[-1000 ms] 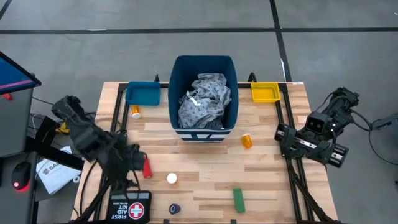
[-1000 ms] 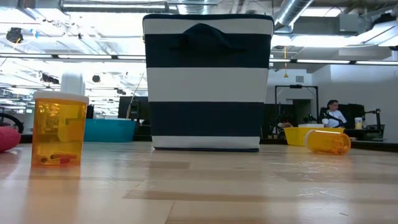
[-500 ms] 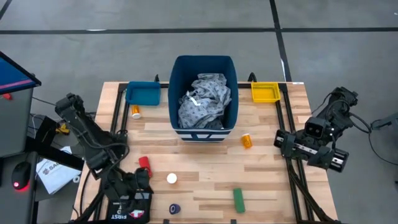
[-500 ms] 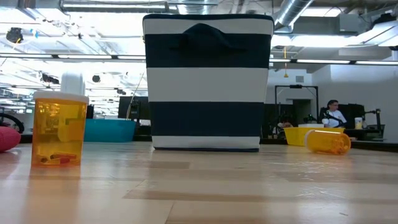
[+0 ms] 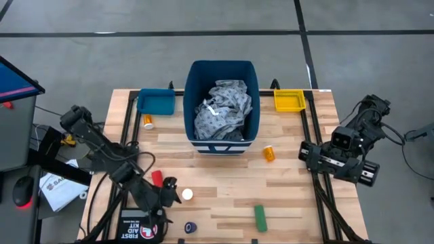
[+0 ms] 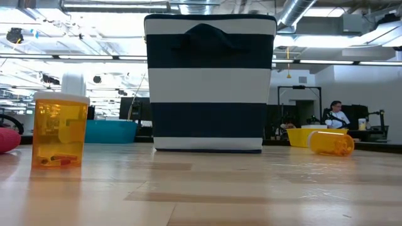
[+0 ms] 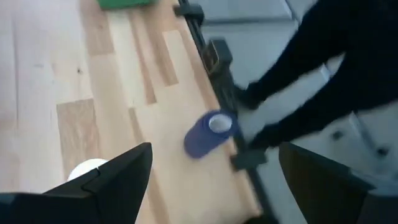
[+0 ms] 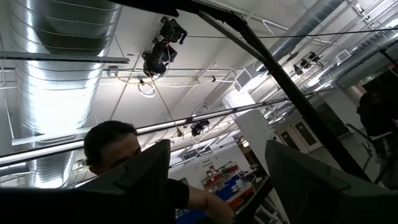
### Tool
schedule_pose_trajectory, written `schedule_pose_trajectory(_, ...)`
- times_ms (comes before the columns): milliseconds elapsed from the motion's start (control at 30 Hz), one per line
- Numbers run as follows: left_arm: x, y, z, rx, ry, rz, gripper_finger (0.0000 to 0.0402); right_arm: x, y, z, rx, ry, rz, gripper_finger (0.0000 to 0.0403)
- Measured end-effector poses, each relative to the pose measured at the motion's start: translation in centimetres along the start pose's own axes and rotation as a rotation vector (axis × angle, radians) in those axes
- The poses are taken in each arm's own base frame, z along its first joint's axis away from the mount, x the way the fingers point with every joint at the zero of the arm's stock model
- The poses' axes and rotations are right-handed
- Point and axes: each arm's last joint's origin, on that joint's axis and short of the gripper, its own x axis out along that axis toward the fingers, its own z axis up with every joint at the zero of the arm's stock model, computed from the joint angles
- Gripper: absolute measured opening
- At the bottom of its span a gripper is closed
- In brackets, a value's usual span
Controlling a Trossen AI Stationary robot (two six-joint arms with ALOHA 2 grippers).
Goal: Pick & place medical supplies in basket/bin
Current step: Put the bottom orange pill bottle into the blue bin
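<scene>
A tall dark blue bin (image 5: 222, 102) stands at the back middle of the wooden table (image 5: 291, 183), and a grey patterned gown (image 5: 222, 108) with white ties lies crumpled inside it. A teal tray (image 5: 155, 102) sits just beside the bin on one side, a yellow tray (image 5: 289, 100) on the other.

The other supplies lie loose on the table: an orange bottle (image 5: 147, 122) near the teal tray, a second orange bottle (image 5: 270, 153) lying on its side in front of the yellow tray, a red cylinder (image 5: 156, 179), a white-capped bottle (image 5: 187, 194), a green cylinder (image 5: 260, 217) and a dark blue roll (image 7: 208, 133) (close to the table's front edge).

The left gripper (image 5: 163, 193) hangs over the front left of the table, just beside the white-capped bottle, its fingers spread apart and holding nothing. Under the arm lies a black first aid pouch (image 5: 139, 230).

The right gripper (image 5: 324, 163) waits at the table's right edge, fingers apart and empty. Its wrist camera looks up at a ceiling and a person (image 8: 134, 165).
</scene>
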Motion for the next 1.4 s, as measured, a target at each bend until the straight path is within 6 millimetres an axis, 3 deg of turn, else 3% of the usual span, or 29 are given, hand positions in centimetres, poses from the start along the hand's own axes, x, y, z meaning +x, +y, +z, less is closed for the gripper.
schedule_pose_trajectory(233, 2.3, 1.8, -0.6, 0.18, 0.088, 0.194, 0.034, 0.1, -0.1, -0.2, -0.001, 0.006, -0.005, 0.026)
schedule_pose_trajectory(367, 4.0, 3.1, -0.8, 0.162, 0.155, 0.222, 0.034, 0.1, -0.1, -0.2, -0.002, 0.007, -0.006, 0.026)
schedule_pose_trajectory(600, 6.3, 3.8, -1.6, 0.174, 0.232, 0.255, 0.034, 0.1, -0.1, -0.2, -0.001, 0.006, -0.005, 0.026)
schedule_pose_trajectory(1133, 7.7, 5.1, -4.3, 0.11, 0.269, 0.342, 0.034, 0.1, -0.1, -0.3, 0.005, 0.017, 0.001, 0.026)
schedule_pose_trajectory(1400, 7.8, 5.7, -4.0, 0.09, 0.238, 0.358, 0.034, 0.1, -0.1, -0.3, 0.005, 0.019, 0.0, 0.026)
